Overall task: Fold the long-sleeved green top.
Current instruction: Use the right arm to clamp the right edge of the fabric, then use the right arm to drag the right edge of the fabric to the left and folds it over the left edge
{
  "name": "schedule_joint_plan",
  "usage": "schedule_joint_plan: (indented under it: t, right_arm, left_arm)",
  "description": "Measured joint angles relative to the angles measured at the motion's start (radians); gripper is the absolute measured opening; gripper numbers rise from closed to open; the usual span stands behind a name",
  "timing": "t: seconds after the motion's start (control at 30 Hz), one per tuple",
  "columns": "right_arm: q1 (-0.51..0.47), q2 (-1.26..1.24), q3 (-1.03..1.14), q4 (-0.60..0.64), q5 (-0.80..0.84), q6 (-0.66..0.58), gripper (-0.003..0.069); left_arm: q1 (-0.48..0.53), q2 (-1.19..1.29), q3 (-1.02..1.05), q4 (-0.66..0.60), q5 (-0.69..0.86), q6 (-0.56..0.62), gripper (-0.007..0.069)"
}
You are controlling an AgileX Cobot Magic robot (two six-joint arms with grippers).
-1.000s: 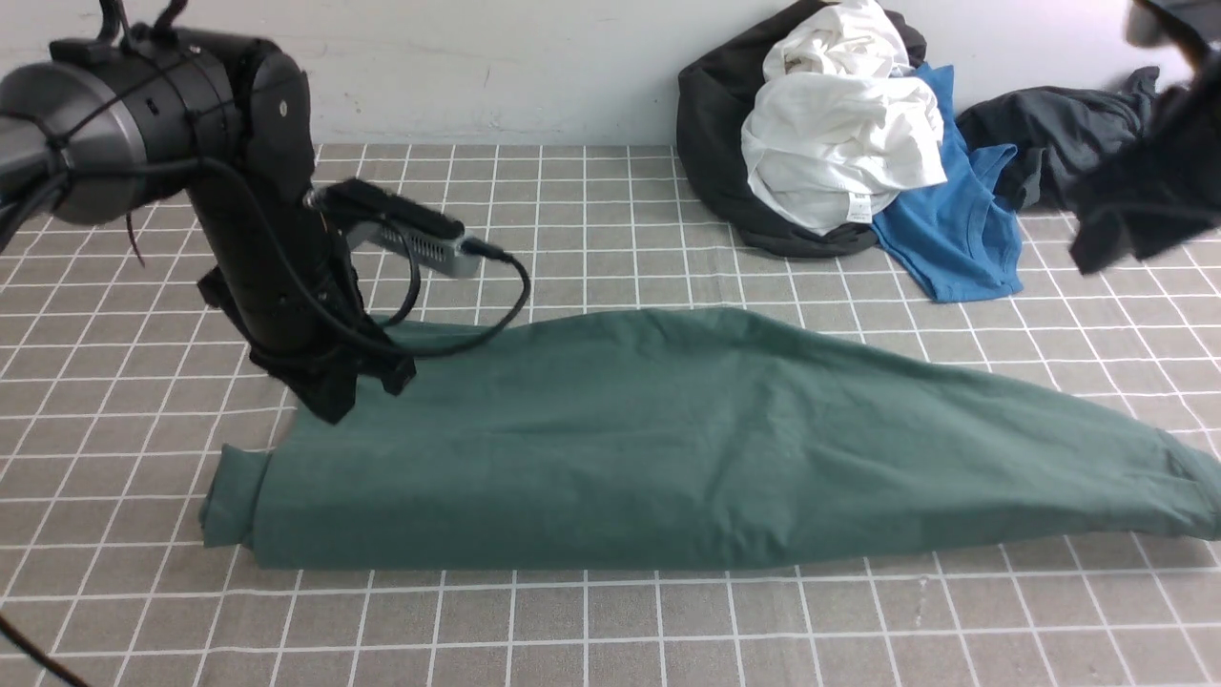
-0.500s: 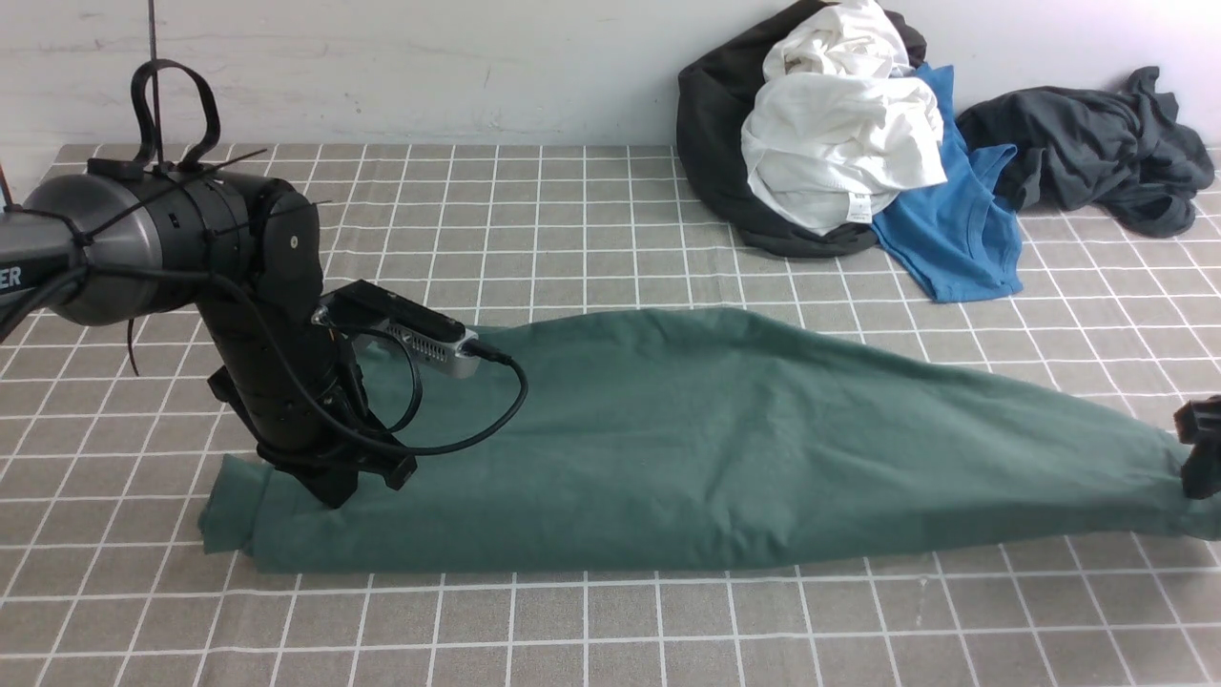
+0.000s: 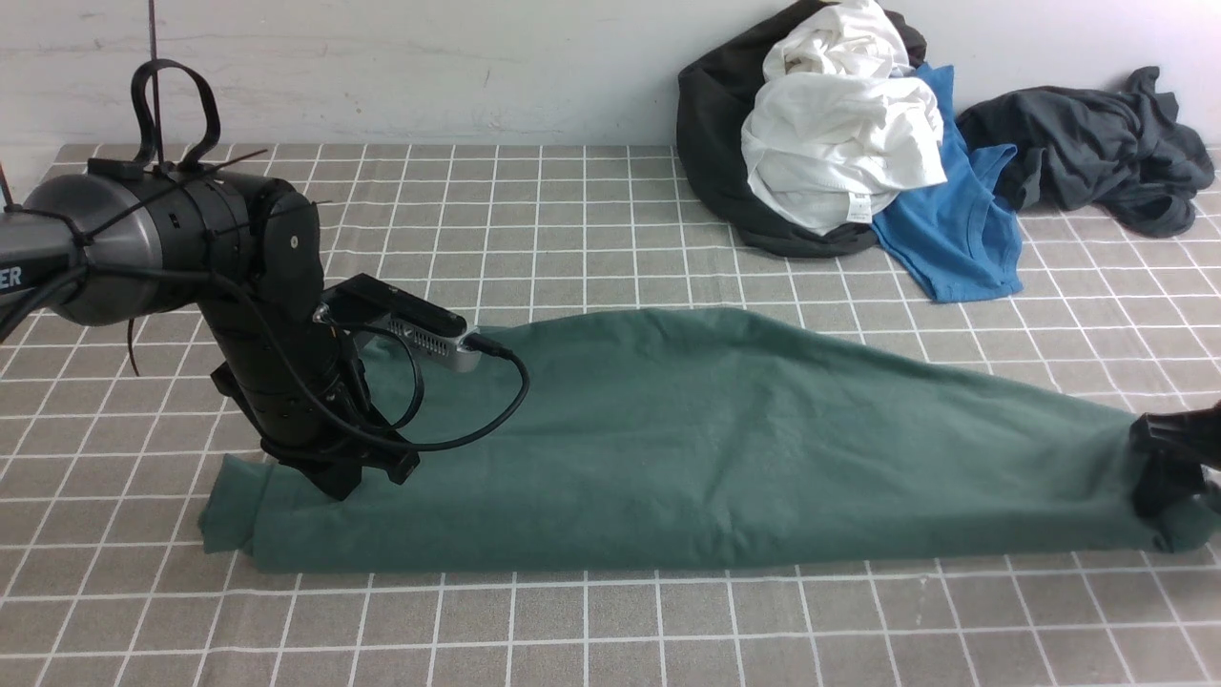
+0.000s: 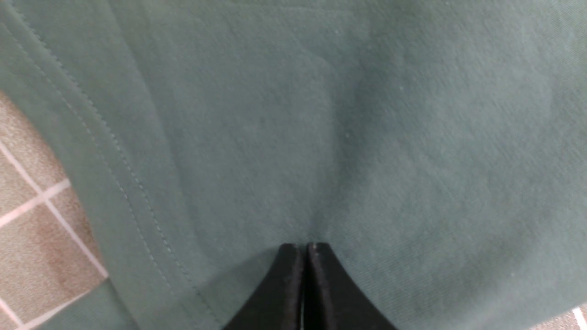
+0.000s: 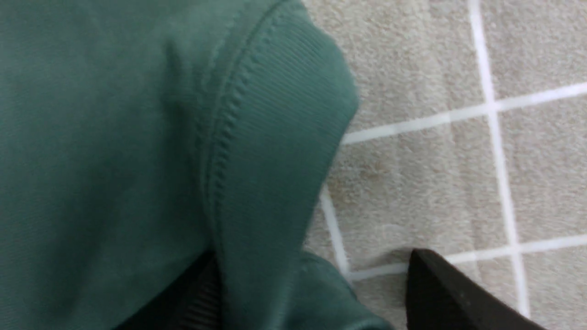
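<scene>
the worktop is carrying the green top, lying flat across its middle. the left gripper is pressing on the top's left end, jaws together. the right gripper is straddling the ribbed right end, jaws apart.

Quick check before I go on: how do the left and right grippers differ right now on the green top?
The left gripper is shut, its tips pressed onto the green top; the right gripper is open, its jaws either side of the ribbed edge. The left gripper is at the top's left end, the right gripper at its far right end. Both are down low, at the cloth.
</scene>
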Motion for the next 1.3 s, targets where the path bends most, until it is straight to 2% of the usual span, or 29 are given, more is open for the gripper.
schedule_joint_plan:
  t: [0.2, 0.27, 0.47, 0.63, 0.73, 0.83, 0.9, 1.07, 1.13, 1.17, 1.2, 1.3]
  right_arm:
    - [0.053, -0.025, -0.004, 0.023, -0.008, -0.065, 0.0146]
    - [0.053, -0.029, -0.008, 0.023, 0.005, -0.095, 0.0070]
    - [0.041, -0.079, -0.014, -0.078, 0.050, -0.064, 0.0071]
    - [-0.013, -0.251, -0.014, -0.229, 0.022, 0.066, 0.0071]
    - [-0.014, -0.336, -0.017, -0.239, 0.006, 0.074, 0.0071]
    - [0.028, -0.406, -0.062, -0.205, 0.025, 0.040, 0.0071]
    - [0.076, -0.426, -0.103, -0.166, 0.049, 0.005, 0.0071]
    - [0.335, -0.394, -0.283, -0.037, 0.109, -0.099, 0.0071]
    - [0.465, -0.342, -0.357, -0.011, 0.110, -0.106, 0.0071]
    - [0.477, -0.336, -0.357, -0.011, 0.110, -0.106, 0.0071]
    - [0.574, -0.277, -0.418, 0.002, 0.109, -0.106, 0.0071]
    - [0.702, -0.168, -0.493, 0.024, 0.096, -0.099, 0.0071]
  left_arm:
    - [0.000, 0.000, 0.000, 0.000, 0.000, 0.000, -0.0007]
    - [0.000, 0.000, 0.000, 0.000, 0.000, 0.000, -0.0007]
    - [0.000, -0.050, -0.007, 0.000, 0.014, 0.000, -0.0007]
    - [0.000, -0.218, -0.038, 0.000, 0.019, 0.000, -0.0007]
    - [0.000, -0.306, -0.045, 0.000, 0.021, 0.000, -0.0007]
    - [0.000, -0.386, -0.046, 0.000, 0.034, 0.000, -0.0007]
    - [0.000, -0.422, -0.046, 0.000, 0.039, 0.000, -0.0007]
    - [0.000, -0.510, -0.046, 0.000, 0.042, -0.001, -0.0007]
    - [0.000, -0.542, -0.046, 0.000, 0.047, -0.001, -0.0007]
    - [0.000, -0.547, -0.046, 0.000, 0.048, -0.001, -0.0007]
    - [0.000, -0.574, -0.046, 0.000, 0.060, -0.001, -0.0007]
    - [0.000, -0.615, -0.046, 0.000, 0.074, -0.001, -0.0007]
